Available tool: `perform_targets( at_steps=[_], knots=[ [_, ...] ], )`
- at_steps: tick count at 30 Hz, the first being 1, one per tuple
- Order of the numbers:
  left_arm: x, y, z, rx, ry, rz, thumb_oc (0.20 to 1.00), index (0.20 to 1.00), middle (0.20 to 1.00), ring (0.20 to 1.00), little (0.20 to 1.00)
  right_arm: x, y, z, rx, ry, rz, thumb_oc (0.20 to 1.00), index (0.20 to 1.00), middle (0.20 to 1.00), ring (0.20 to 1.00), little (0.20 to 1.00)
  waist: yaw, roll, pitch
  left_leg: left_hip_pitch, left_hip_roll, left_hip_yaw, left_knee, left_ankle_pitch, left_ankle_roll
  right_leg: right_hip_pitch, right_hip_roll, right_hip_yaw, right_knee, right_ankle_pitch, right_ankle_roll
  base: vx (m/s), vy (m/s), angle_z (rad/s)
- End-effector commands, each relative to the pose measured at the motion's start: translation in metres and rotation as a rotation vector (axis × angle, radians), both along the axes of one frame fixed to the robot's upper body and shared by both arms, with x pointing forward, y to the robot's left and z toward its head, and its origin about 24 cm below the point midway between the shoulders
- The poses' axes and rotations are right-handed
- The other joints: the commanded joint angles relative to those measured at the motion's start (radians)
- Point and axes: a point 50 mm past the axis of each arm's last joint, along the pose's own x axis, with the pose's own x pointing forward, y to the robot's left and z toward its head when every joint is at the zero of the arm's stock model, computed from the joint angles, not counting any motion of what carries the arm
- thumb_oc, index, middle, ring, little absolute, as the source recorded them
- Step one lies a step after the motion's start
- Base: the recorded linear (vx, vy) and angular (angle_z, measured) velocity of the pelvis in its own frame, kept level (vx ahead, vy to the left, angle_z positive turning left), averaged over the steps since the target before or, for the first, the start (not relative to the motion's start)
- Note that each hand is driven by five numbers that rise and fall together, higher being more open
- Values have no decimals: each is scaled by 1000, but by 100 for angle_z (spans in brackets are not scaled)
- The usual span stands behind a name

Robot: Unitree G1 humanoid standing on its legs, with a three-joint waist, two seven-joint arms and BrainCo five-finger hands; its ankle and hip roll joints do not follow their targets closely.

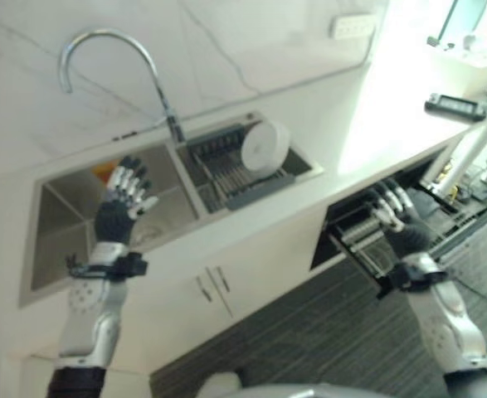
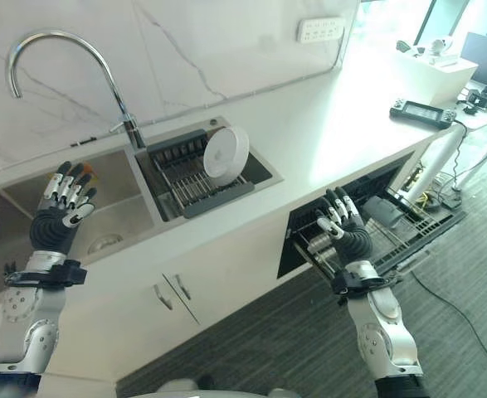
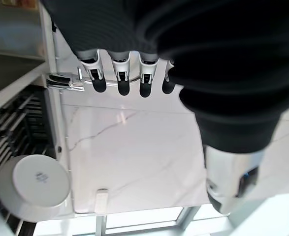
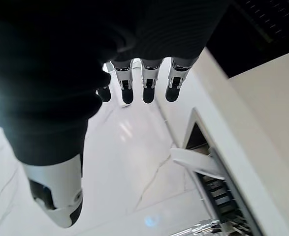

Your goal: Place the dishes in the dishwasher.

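A round white plate (image 2: 226, 152) stands on edge in the dark drying rack (image 2: 195, 177) set in the right sink basin; it also appears as the white plate (image 3: 33, 186) in the left wrist view. My left hand (image 2: 60, 214) is raised over the left sink basin (image 2: 119, 217), fingers straight and empty. My right hand (image 2: 344, 228) hovers, open and empty, in front of the open dishwasher (image 2: 309, 232), just above its pulled-out wire rack (image 2: 401, 234).
A tall curved chrome faucet (image 2: 110, 87) rises behind the sink. The white countertop (image 2: 343, 124) runs to the right, with a dark device (image 2: 422, 111) and a white box (image 2: 430, 70) at its far end. An orange object (image 1: 104, 172) lies in the left basin's back corner.
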Motion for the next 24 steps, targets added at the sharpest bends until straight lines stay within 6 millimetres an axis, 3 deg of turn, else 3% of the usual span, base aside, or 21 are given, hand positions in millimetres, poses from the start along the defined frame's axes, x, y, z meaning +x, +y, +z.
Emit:
perform_targets(
  at_steps=[1, 2, 4, 6, 7, 8, 9, 12, 13, 14, 15, 17, 21, 24],
  knots=[
    [2, -4, 25, 79, -131, -26, 1000, 1000, 1000, 1000, 1000, 10, 9, 34, -34, -169, 11, 1000, 1000, 1000, 1000, 1000, 5, 42, 30, 97, -25, 51, -270, 51, 13, 65, 49, -39, -115, 104, 28, 182, 185, 21],
    [4, -8, 24, 87, -137, -39, 1000, 1000, 1000, 1000, 1000, 10, 8, 33, -34, -173, 0, 1000, 1000, 1000, 1000, 1000, 14, 43, 37, 78, -28, 63, -300, 86, 12, 86, 50, -49, -121, 96, 30, 222, 236, 24],
    [5, -10, 24, 106, -134, -32, 1000, 1000, 1000, 1000, 1000, 13, 11, 31, -13, -173, 4, 1000, 1000, 1000, 1000, 1000, 38, 32, 31, 117, -72, -20, -349, 22, 53, 90, 27, -48, -69, 67, 49, 181, 222, 4],
    [3, -8, 28, 127, -143, -35, 1000, 1000, 1000, 1000, 1000, 11, 11, 32, -8, -189, 11, 1000, 1000, 1000, 1000, 1000, 38, 39, 22, 151, -74, -8, -391, 15, 78, 70, 16, -63, 30, 63, 72, 130, 172, -75],
    [4, -4, 29, 141, -139, -35, 1000, 1000, 1000, 1000, 1000, 6, 12, 29, -10, -186, 15, 1000, 1000, 1000, 1000, 1000, 25, 49, 19, 191, -77, -20, -411, 8, 100, -12, 4, -56, 212, 96, 98, 152, 188, -67],
    [5, -2, 28, 145, -132, -26, 1000, 1000, 1000, 1000, 1000, 4, 14, 26, -3, -176, 29, 1000, 1000, 1000, 1000, 1000, 12, 59, 22, 216, -77, -49, -416, -2, 109, -84, 1, -33, 331, 114, 99, 168, 139, -28],
    [9, -2, 29, 145, -128, -20, 1000, 1000, 1000, 1000, 1000, 2, 16, 23, 4, -169, 38, 1000, 1000, 1000, 1000, 1000, -2, 58, 26, 234, -76, -46, -416, -11, 114, -131, -8, -12, 360, 112, 88, 134, 18, -19],
    [12, -7, 34, 157, -138, -33, 1000, 1000, 1000, 1000, 1000, 1, 16, 23, 8, -183, 31, 1000, 1000, 1000, 1000, 1000, -3, 45, 32, 243, -70, -60, -408, -24, 105, -109, -68, -13, 192, 128, 78, 125, -112, 21],
    [12, -7, 34, 157, -138, -33, 1000, 1000, 1000, 1000, 1000, 1, 16, 23, 8, -183, 31, 1000, 1000, 1000, 1000, 1000, -3, 45, 32, 243, -70, -60, -408, -24, 105, -109, -68, -13, 192, 128, 78, 144, -285, 29],
    [14, -9, 40, 179, -150, -39, 1000, 1000, 1000, 1000, 1000, 4, 12, 28, 11, -200, 14, 1000, 1000, 1000, 1000, 1000, -13, 37, 41, 260, -62, -76, -411, -49, 93, -111, -121, 39, 23, 209, 110, 154, -395, 13],
    [14, -9, 44, 180, -158, -45, 1000, 1000, 1000, 1000, 1000, 7, 13, 31, 17, -207, 9, 1000, 1000, 1000, 1000, 1000, -17, 27, 44, 274, -50, -82, -415, -77, 87, -123, -161, 73, -49, 287, 138, 202, -525, 31],
    [15, -6, 48, 187, -163, -47, 1000, 1000, 1000, 1000, 1000, 9, 14, 35, 25, -209, 5, 1000, 1000, 1000, 1000, 1000, -17, 22, 45, 286, -24, -86, -414, -99, 78, -122, -184, 98, -74, 303, 156, 136, -402, 56],
    [8, -6, 43, 193, -150, -24, 1000, 1000, 1000, 1000, 1000, 6, 17, 34, 43, -180, 32, 1000, 1000, 1000, 1000, 1000, 7, -3, 30, 255, 74, -81, -400, -66, 29, -54, -151, 36, -122, 230, 173, 87, -469, 59],
    [2, -2, 39, 179, -146, -17, 1000, 1000, 1000, 1000, 1000, 2, 9, 38, 18, -186, 20, 1000, 1000, 1000, 1000, 1000, -3, 1, 23, 266, 149, -53, -449, -5, -8, -43, -106, 14, -111, 182, 143, 73, -341, 36]
  ],
)
